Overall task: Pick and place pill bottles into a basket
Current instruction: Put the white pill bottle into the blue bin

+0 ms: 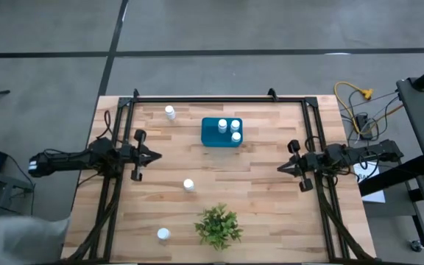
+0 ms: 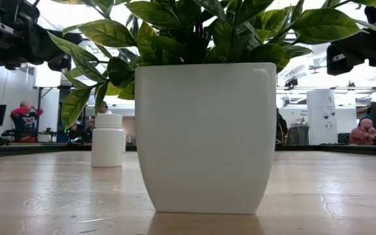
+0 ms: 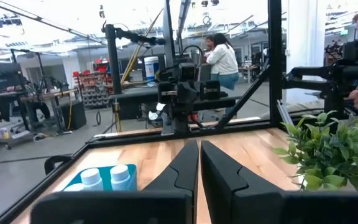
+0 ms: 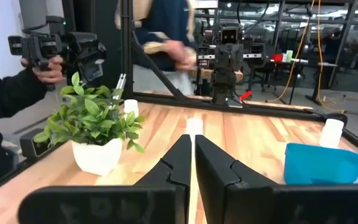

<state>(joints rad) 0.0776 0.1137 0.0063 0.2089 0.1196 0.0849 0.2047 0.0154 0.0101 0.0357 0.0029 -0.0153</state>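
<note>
Three pill bottles in basket, three loose, plant blocking low view, left gripper and right gripper pinched closed, empty

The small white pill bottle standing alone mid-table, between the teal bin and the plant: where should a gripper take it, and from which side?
Probably from straight above, with the fingers closing across the small white pill bottle's round cap or upper body. It stands upright with bare wooden table all round, so nothing crowds the fingers. The left gripper looks nearer than the right gripper.
</note>
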